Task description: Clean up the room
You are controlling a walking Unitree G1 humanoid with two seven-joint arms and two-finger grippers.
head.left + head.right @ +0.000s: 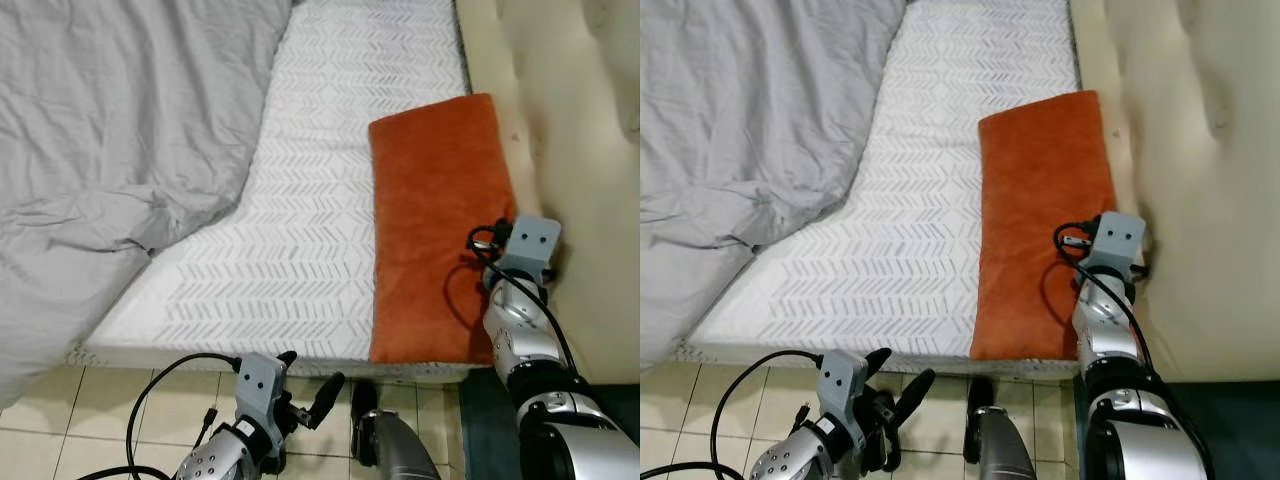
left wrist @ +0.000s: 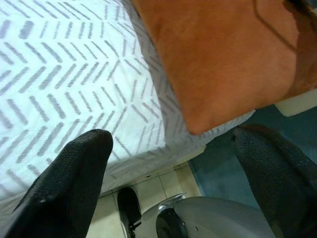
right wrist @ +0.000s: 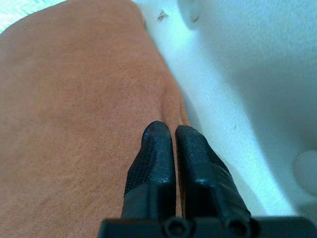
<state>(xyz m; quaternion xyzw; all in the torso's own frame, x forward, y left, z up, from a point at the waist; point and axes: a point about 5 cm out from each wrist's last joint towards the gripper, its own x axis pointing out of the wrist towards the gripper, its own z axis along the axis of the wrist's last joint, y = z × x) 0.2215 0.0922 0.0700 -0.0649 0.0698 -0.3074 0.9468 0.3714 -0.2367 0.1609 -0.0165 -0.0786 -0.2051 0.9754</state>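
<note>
Bed [image 1: 300, 200] had a white sheet with grey chevron print. Grey duvet [image 1: 110, 130] was bunched over the left and far part, its edge spilling down toward the floor at the near left.

Orange pillow [image 1: 440, 220] lay flat along the right edge of the mattress, lengthwise from near to far, right beside the cream tufted headboard [image 1: 590, 150]. Its near end reached the mattress's near edge.

Right gripper [image 3: 168, 136] was at the pillow's right edge, in the seam between the pillow and the headboard. Fingers [image 3: 153, 158] were pressed together; the pillow's edge was pinched between them. Wrist housing sat over the near right part of the pillow, with a black cable looped on the fabric.

Left gripper [image 1: 308, 385] was low, in front of the bed's near edge, above the tiled floor [image 1: 100, 400]. Fingers [image 2: 69, 178] were spread wide apart, holding nothing, aimed at the near corner of the mattress and pillow.

Dark teal floor patch [image 1: 480, 410] was at the near right by the headboard's base.
</note>
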